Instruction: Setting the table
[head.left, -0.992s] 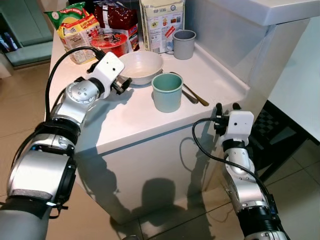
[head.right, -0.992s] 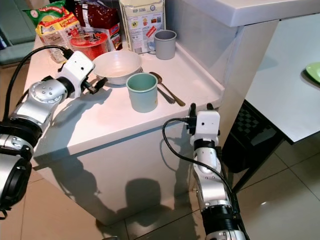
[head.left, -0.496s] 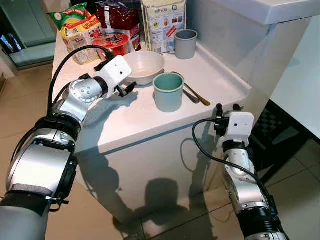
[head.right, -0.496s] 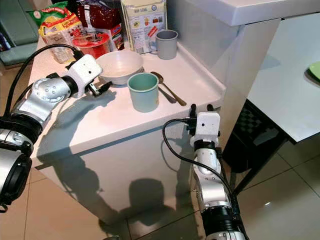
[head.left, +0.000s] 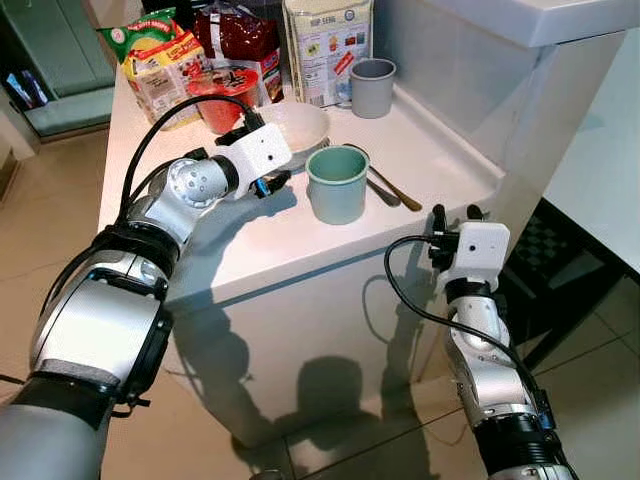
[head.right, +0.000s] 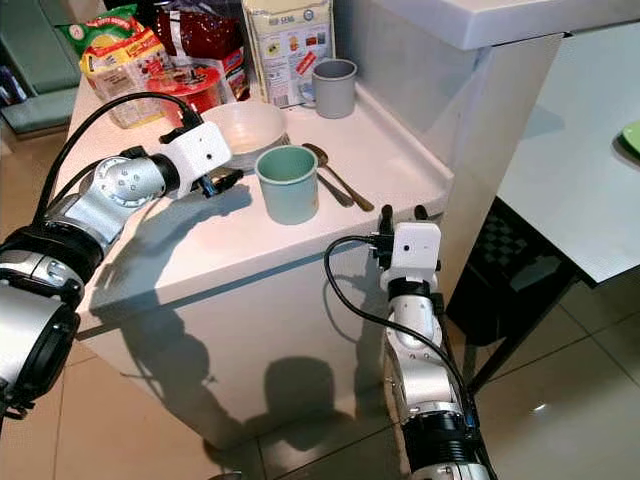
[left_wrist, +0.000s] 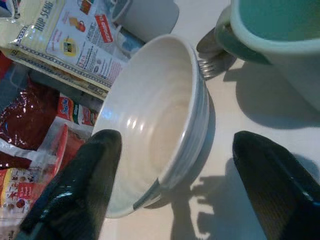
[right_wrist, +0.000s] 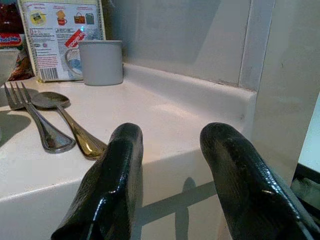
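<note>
Your left tool (left_wrist: 170, 185), fingers spread, straddles the bowl (left_wrist: 155, 120) rim; your right tool (right_wrist: 170, 175) hangs spread off the table (head.left: 250, 240) edge.

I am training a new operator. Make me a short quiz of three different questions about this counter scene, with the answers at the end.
1. True or false: the left tool is closed on the white bowl.
2. Which piece of cutlery lies nearer the teal cup: A) fork B) spoon?
3. Fill in: the right tool is at the counter's front ____, near the cutlery.

Key: 1 false, its fingers are open with the bowl's rim between them; 2 A; 3 edge.
</note>
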